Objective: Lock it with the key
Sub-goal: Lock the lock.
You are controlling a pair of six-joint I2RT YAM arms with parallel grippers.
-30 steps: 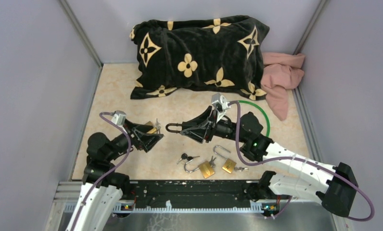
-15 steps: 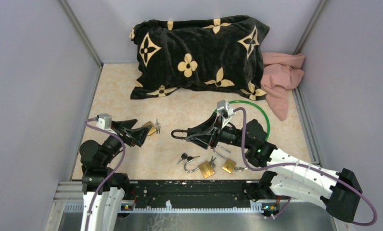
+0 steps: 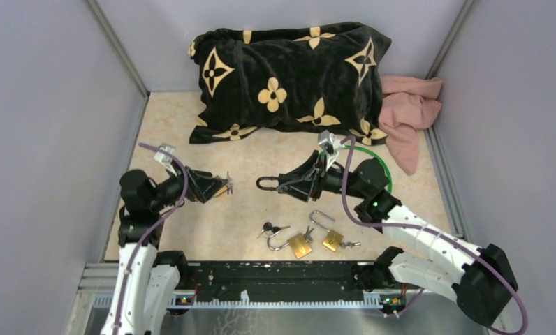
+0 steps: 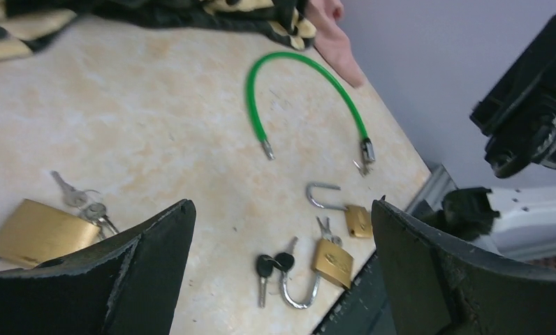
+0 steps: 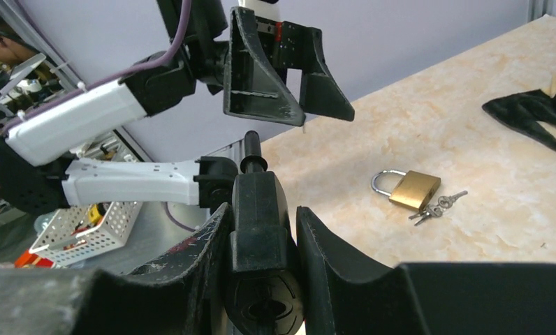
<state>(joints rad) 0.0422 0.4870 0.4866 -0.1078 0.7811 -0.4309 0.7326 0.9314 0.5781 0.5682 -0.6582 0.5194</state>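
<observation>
Left arm [image 3: 146, 197] has shifted, jaws apart beside a brass padlock [image 4: 34, 230]; right jaws grip, seemingly, a black padlock [image 5: 260, 218].

1. A beige marbled tabletop [image 3: 177, 132] carries everything.
2. Beyond both pincers lies a black velvet pillow with gold flowers [image 3: 289, 77], with a crumpled pink cloth [image 3: 408, 112] to its right.
3. Behind the right pincer [image 3: 283, 185] lies a green cable loop [image 4: 249, 105].
4. Just beside the left pincer [image 4: 282, 206] is a brass padlock with small keys [image 4: 34, 230].
5. Nearer than the right pincer lie two brass padlocks with silver shackles [image 3: 300, 244] [image 3: 332, 240], with black-headed keys [image 3: 268, 228] beside them.
</observation>
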